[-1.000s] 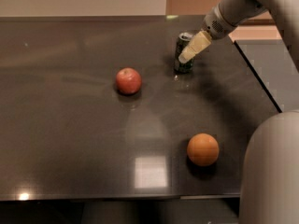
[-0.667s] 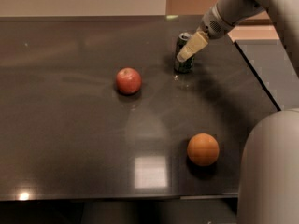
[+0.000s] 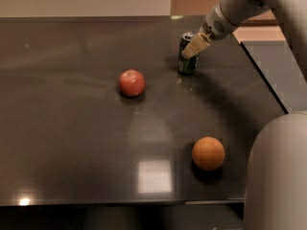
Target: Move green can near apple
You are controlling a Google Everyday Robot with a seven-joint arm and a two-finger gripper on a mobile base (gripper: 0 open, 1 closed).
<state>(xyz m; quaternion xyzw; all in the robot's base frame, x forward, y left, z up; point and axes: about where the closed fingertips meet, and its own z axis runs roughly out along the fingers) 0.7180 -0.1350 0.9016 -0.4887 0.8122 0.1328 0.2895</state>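
- Gripper (image 3: 190,50) at can (image 3: 187,65) top, far side of table (image 3: 72,152); grasp impossible to tell.
- Can upright, apart from apple (image 3: 132,83) at left.
- Orange (image 3: 208,153) near front.

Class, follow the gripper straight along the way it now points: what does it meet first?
Most likely the green can: the gripper slants down and left right at the can's top, though depth is unclear.

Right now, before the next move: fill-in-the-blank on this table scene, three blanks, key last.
The end effector is at the top of the ___ can. In the camera view, the apple lies to the can's ___. The fruit nearest the table's front edge is the ___.
Missing: green; left; orange.
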